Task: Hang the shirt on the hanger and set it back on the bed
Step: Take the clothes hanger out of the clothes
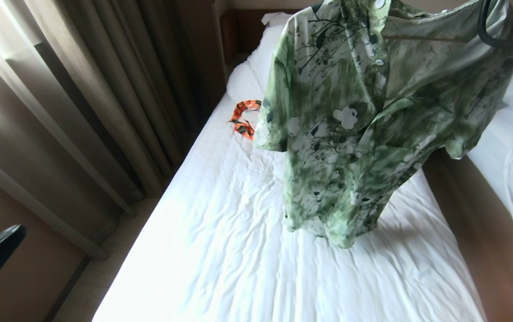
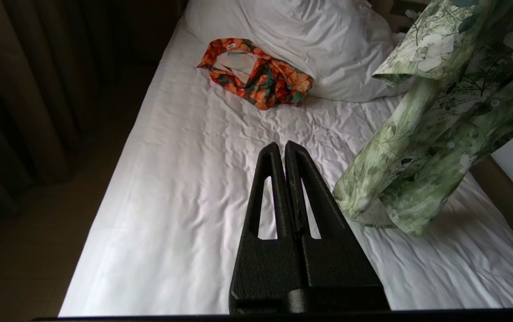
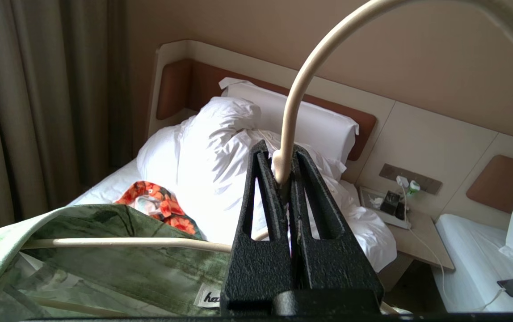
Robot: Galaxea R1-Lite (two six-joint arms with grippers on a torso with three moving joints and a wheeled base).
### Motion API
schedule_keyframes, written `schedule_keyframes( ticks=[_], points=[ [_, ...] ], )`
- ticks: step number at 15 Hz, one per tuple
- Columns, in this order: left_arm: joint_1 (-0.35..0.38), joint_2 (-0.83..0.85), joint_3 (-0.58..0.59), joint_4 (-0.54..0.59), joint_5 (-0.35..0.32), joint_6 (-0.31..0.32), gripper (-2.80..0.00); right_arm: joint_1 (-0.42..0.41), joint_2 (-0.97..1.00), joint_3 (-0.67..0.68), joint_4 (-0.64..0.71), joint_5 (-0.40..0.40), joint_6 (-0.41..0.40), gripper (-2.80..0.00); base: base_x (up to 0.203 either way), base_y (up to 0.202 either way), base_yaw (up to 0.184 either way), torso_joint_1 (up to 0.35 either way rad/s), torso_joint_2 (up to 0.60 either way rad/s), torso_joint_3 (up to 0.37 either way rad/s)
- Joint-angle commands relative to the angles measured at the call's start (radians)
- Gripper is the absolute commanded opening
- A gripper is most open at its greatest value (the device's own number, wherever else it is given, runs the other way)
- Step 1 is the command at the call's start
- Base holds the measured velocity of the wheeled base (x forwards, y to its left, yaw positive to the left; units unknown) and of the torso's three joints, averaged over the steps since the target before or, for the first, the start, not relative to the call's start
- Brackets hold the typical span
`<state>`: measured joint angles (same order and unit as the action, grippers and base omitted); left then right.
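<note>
Bed (image 1: 220, 250): shirt (image 1: 355, 120) hangs below right pincer (image 3: 284, 172) clamping hanger (image 3: 296, 89); left pincer (image 2: 282, 150) closed, empty.

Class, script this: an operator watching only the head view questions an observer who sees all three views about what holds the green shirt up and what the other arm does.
Operator: What holds the shirt up? My picture cuts it off.
Observer: The right gripper, jaws shut on the neck of the hanger, just below its cream hook.
Operator: Is the left gripper carrying anything?
Observer: No. Its jaws are shut and empty, above the bed sheet beside the shirt's hem.
</note>
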<state>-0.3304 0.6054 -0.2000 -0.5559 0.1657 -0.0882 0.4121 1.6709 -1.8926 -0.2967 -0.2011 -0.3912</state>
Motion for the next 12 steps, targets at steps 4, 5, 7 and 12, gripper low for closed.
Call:
schedule_keyframes(
  ticks=[4,5,7,12],
  points=[
    [0.001,-0.024,0.0,-0.003,0.003,0.001,-2.8,0.001,-0.003,-0.001,-0.001,-0.006,-0.009,-2.8,0.0,0.0,0.0,0.0,0.0,0.0],
    [0.001,-0.026,0.001,-0.003,0.003,0.001,-2.8,0.002,-0.003,-0.001,-0.004,-0.006,-0.011,-2.8,0.0,0.0,0.0,0.0,0.0,0.0],
    [0.001,-0.038,0.001,-0.001,0.001,0.001,-2.8,0.005,-0.005,-0.008,-0.005,-0.006,-0.012,-2.8,0.0,0.0,0.0,0.0,0.0,0.0],
    [-0.001,-0.043,-0.004,0.002,0.002,0.003,-2.8,0.021,-0.003,-0.019,-0.005,-0.008,-0.026,-2.8,0.0,0.0,0.0,0.0,0.0,0.0]
  ],
)
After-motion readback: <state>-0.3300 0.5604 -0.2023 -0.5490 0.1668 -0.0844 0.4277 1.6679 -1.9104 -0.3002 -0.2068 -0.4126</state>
